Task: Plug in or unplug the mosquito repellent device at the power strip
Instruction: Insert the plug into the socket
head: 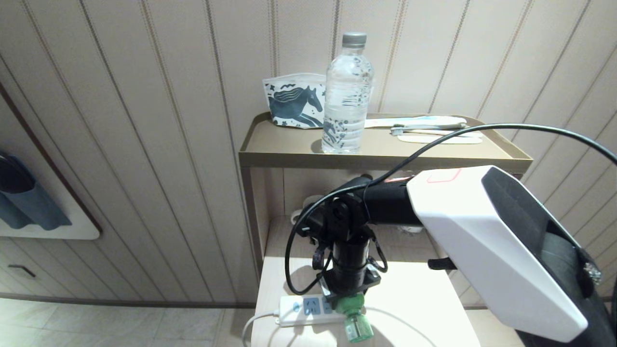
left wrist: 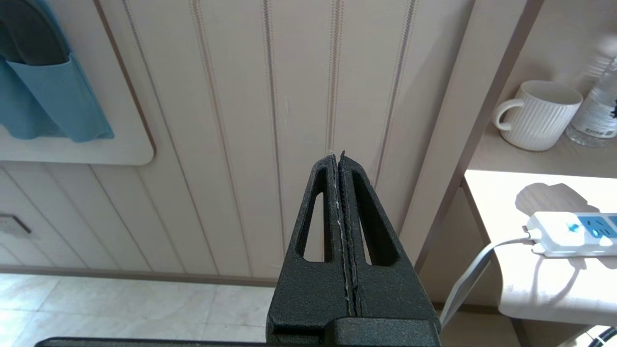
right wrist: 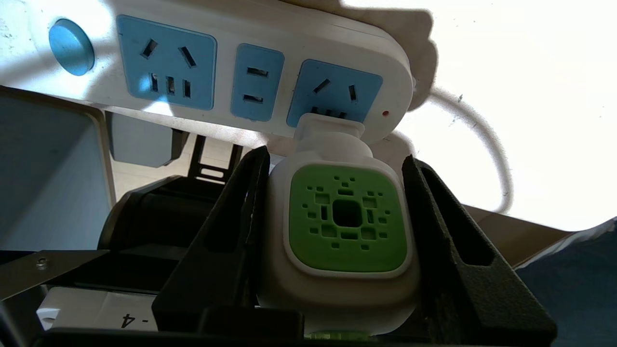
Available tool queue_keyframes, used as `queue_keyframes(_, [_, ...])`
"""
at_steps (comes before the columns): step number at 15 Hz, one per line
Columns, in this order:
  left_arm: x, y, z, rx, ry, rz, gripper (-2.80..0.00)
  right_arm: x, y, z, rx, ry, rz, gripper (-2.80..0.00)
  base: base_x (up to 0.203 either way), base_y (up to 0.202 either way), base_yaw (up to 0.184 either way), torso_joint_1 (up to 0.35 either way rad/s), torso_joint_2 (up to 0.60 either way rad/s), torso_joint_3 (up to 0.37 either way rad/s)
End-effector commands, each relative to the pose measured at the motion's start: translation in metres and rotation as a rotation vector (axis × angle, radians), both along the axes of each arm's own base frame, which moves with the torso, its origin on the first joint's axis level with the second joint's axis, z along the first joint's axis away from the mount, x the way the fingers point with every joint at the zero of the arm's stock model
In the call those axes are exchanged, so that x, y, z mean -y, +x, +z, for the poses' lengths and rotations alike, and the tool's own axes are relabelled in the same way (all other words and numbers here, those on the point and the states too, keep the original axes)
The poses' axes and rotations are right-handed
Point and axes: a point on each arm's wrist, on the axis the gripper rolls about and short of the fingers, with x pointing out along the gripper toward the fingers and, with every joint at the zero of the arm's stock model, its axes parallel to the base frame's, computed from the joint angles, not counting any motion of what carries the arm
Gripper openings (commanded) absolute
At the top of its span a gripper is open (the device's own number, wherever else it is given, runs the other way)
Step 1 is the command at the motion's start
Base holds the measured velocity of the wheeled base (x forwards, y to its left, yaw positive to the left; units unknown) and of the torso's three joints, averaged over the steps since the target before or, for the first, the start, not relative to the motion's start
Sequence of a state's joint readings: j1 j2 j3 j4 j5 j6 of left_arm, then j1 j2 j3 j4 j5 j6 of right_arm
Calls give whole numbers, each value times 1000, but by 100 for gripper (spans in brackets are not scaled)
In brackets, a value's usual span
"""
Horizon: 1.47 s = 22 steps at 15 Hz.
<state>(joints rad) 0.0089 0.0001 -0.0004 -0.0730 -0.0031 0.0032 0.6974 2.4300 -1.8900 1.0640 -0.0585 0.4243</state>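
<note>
Because its plug must meet or leave the end socket squarely, the right gripper (right wrist: 337, 226) has its jaws closed on the mosquito repellent device (right wrist: 344, 231), held at the power strip (right wrist: 212, 67) on the counter (head: 414, 294), while the left gripper (left wrist: 341, 202), jaws together, idles.

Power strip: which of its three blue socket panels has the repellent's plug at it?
The end panel of the power strip, farthest from the blue button; the mosquito repellent device, held in the right claw, meets its lower slots. The other two are empty.
</note>
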Motion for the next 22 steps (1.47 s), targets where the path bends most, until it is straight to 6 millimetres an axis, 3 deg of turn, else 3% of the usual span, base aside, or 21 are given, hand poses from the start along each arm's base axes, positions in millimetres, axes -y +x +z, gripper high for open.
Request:
queue_keyframes(1, [0, 0, 0, 0, 0, 0, -280, 3, 2, -5, -14, -16, -11, -280, 0, 0, 0, 0, 0, 0])
queue_keyframes(22, [0, 0, 0, 0, 0, 0, -280, 5, 10, -32, -32, -33, -15, -280, 0, 0, 0, 0, 0, 0])
